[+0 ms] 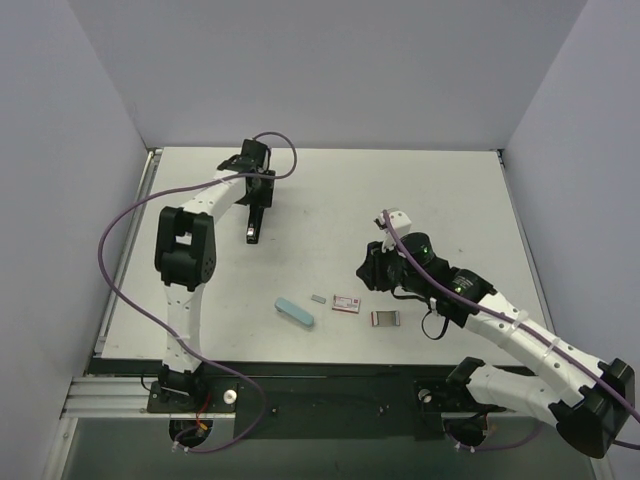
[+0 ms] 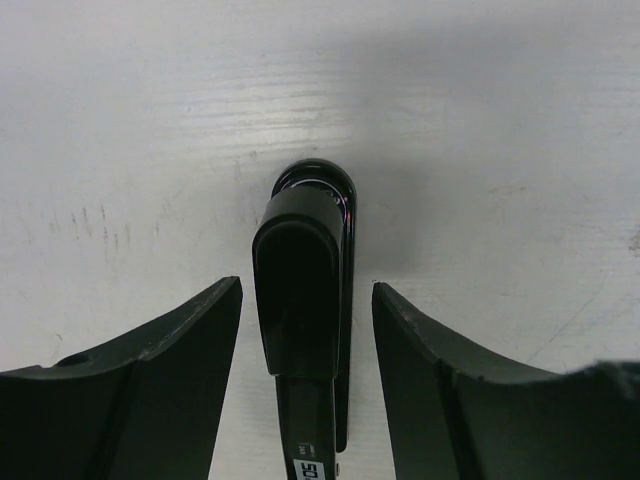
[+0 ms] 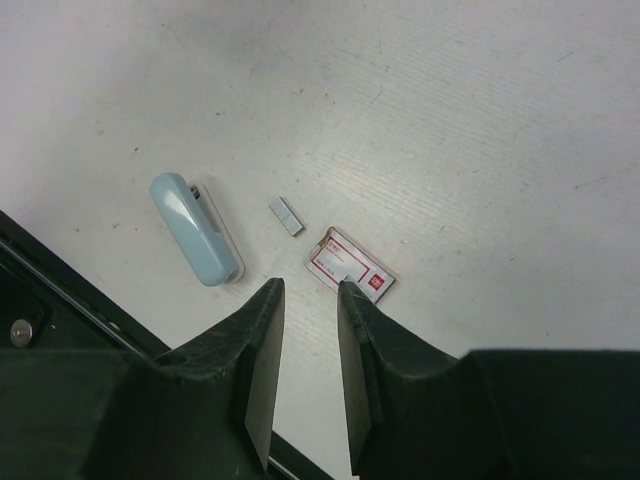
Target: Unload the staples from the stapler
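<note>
Lying loose, the staples (image 3: 286, 216) sit ahead of the right gripper (image 3: 308, 291).

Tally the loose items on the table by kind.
Staplers: 2 (black stapler, light blue stapler)
Small boxes: 2 (red-and-white box, grey-framed box)
Staple strip: 1
Total: 5

Even, diffuse light from overhead gives soft shadows on the white bench (image 1: 330, 200). The near claw fingers (image 3: 255, 370) in both wrist views look blurred and dark.
</note>
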Robot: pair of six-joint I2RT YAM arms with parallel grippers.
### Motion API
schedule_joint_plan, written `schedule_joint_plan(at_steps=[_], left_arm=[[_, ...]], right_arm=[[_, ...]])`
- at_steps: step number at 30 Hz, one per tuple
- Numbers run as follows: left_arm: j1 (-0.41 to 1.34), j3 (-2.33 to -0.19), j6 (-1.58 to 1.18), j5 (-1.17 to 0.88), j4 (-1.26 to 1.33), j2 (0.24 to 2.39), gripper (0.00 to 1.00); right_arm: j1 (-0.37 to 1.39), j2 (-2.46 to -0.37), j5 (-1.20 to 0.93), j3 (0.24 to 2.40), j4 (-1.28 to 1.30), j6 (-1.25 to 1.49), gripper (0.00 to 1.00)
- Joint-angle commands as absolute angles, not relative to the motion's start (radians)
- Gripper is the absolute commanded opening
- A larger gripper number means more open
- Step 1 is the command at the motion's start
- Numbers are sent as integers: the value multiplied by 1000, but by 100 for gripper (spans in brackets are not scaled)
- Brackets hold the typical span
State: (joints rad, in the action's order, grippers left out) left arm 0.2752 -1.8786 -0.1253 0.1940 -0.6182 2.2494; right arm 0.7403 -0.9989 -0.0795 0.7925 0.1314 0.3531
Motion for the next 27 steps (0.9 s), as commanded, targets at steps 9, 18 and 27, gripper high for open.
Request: schedule_joint_plan(at_steps=[9, 18, 27], left_arm=[[302, -1770, -146, 222, -594, 1993, 86], [393, -1513, -247, 282, -529, 1718, 87], [531, -1309, -331, 298, -546, 1496, 84]], right_arm=[[744, -983, -92, 781, 123, 362, 29], [755, -1054, -152, 802, 118, 342, 32], [861, -1166, -130, 857, 147, 288, 36]])
